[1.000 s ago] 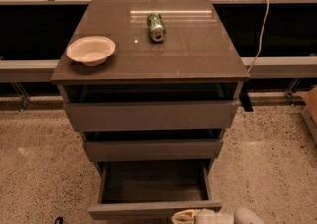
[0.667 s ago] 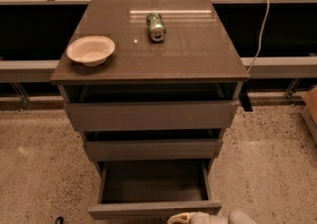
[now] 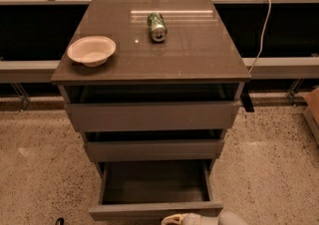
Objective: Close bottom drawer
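Since the narrow grey-brown bottom drawer point(image 3: 149, 210), flat-fronted and without a handle, stands pulled far out at the lower centre of the frame with its shallow dark box open to view, the closing push is, by my judgement, only about to start and none of the travel is done. The pale cream-and-grey gripper point(image 3: 187, 218) sits at the very bottom edge of the frame, just beside the lower right part of the front panel; whether it touches the panel cannot be told, but it is closed. The next move calls for pressing squarely on that front panel and driving it straight towards the top of the frame, near the panel's middle so the box does not skew on its runners. Above it the mid-width middle drawer point(image 3: 153, 149) and the widest top drawer point(image 3: 152, 115) of the grey-brown cabinet point(image 3: 194, 55) each stand slightly proud, a dark gap showing over them. I count three drawers, one gripper, one shallow cream bowl point(image 3: 91, 50) at the left of the cabinet top, and one green metal can point(image 3: 157, 26) lying on its side towards the back.
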{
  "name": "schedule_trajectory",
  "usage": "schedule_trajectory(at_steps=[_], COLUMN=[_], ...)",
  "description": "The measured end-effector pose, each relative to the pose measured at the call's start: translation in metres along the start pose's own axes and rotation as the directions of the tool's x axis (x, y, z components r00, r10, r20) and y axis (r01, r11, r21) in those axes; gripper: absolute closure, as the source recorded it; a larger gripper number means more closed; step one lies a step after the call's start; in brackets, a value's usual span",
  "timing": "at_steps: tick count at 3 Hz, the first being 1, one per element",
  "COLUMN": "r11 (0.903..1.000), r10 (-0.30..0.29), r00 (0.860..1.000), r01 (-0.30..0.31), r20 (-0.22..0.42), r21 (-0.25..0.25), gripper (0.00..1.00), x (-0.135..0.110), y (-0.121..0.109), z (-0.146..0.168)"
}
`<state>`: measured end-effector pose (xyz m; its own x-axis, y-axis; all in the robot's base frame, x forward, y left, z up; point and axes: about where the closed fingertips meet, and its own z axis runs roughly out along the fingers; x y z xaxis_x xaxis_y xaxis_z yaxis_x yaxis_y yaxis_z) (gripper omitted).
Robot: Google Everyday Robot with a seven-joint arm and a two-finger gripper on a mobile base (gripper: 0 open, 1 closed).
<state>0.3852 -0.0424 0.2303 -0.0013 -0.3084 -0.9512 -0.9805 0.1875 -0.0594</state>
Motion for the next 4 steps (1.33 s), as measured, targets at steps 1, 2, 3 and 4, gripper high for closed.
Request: schedule_trajectory(at_steps=[1, 2, 3, 4], r11=[1.0, 0.9988, 0.99, 0.9836], r10=[0.002, -0.013, -0.056, -0.093], r00=[1.0, 0.999, 0.995, 0.988], r01=[-0.002, 0.015, 0.066, 0.11], r20=[-0.004, -0.039, -0.083, -0.12], r21=[0.001, 0.046, 0.124, 0.143], gripper=[1.0, 1.0, 1.0, 1.0], x=[0.0, 0.012, 0.03, 0.044], y=[0.0, -0.006, -0.017, -0.03], z=[0.002, 0.015, 0.028, 0.045])
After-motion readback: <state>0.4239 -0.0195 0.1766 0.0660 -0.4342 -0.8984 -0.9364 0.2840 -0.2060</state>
